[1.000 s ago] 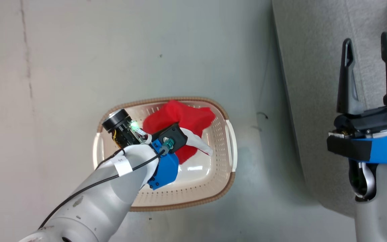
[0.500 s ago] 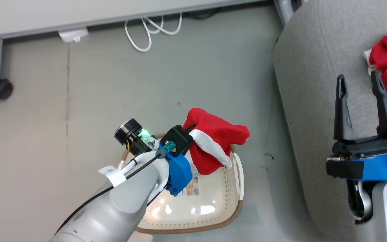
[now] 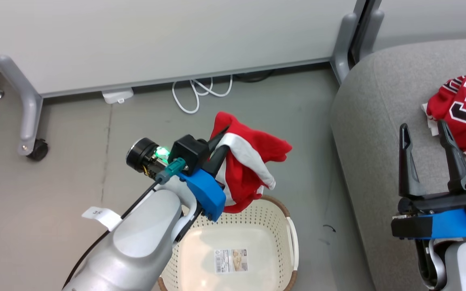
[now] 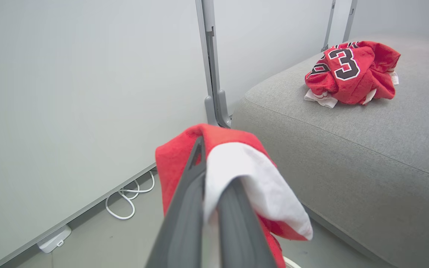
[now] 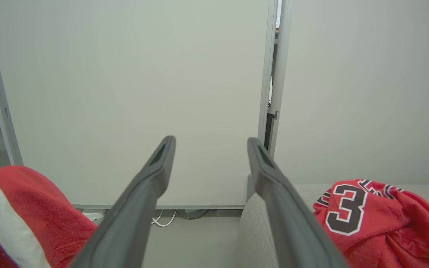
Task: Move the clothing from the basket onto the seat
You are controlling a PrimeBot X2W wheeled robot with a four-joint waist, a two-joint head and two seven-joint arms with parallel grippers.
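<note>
White partition panels (image 3: 176,36) on grey legs close off the far side. The grey seat (image 3: 374,117) takes up the right, its rounded edge facing the grey floor (image 3: 75,121). The basket (image 3: 265,216) stands on the floor near the seat's edge, its bare base and a label sticker (image 3: 231,260) showing.

The left arm (image 3: 136,238) reaches up and forward from the lower left, crossing the basket's left side. The left jaws are clamped on the red garment (image 3: 253,161), which hangs in the air above the basket's far rim, apart from the seat, with a strip of floor between. In the left wrist view the two fingers (image 4: 188,208) lie close together, the garment's white band (image 4: 251,175) pinched between them and draped over the right one.

The right arm (image 3: 465,262) rises at the lower right over the seat's front. The right jaws stand wide apart and point at the panels, and the right wrist view has bare panel between them.

The jersey (image 3: 465,105) with a black 3 lies crumpled on the seat, just beyond the right fingers (image 3: 451,157). A white cable (image 3: 194,95) loops on the floor under the panel, near a white plug block (image 3: 117,96), and a caster (image 3: 39,149) sits far left.

The basket's near side is cut off at the picture's edge, and the left arm hides its left wall. The garment's folds hide how much fabric is gripped.
</note>
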